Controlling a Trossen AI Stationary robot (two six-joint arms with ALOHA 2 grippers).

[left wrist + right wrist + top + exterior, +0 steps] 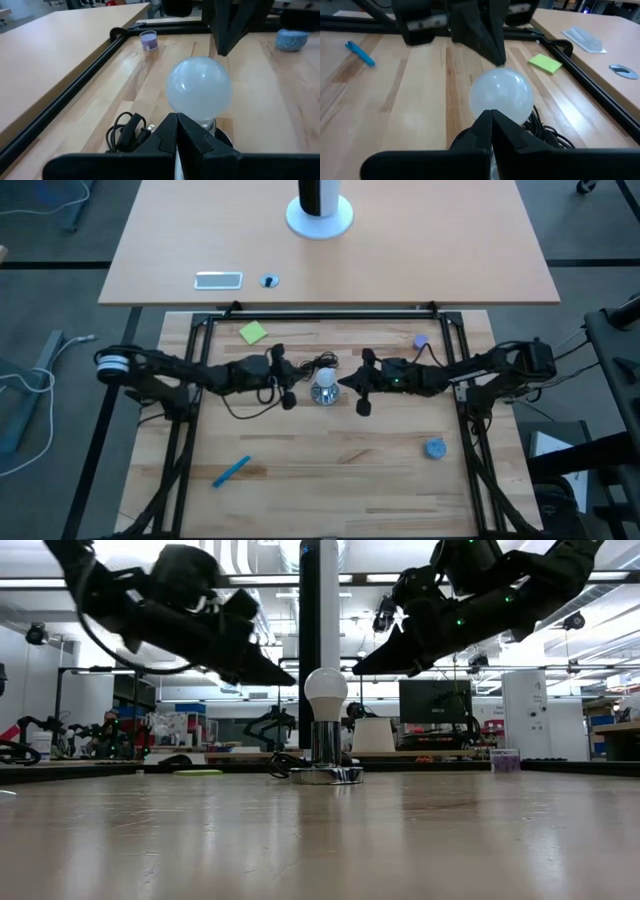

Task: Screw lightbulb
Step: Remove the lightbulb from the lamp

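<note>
While from above I see the lightbulb (324,377) only as a pale dot mid-table between the left gripper (297,379) and right gripper (347,383), the low view shows it upright in the metal socket (324,753), grippers apart from it. Each wrist view shows its fingers pressed together, empty; the cord (126,131) is probably the socket's, its plug end visible.

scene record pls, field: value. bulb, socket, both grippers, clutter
lightbulb: upright in the socket, held by neither gripper
socket: shiny metal, mid-table, black cord coiled beside it
left gripper: shut, above the table, left of the bulb
right gripper: shut, above the table, right of the bulb
clutter: green note, blue pen, blue-grey cap, purple cup
</note>
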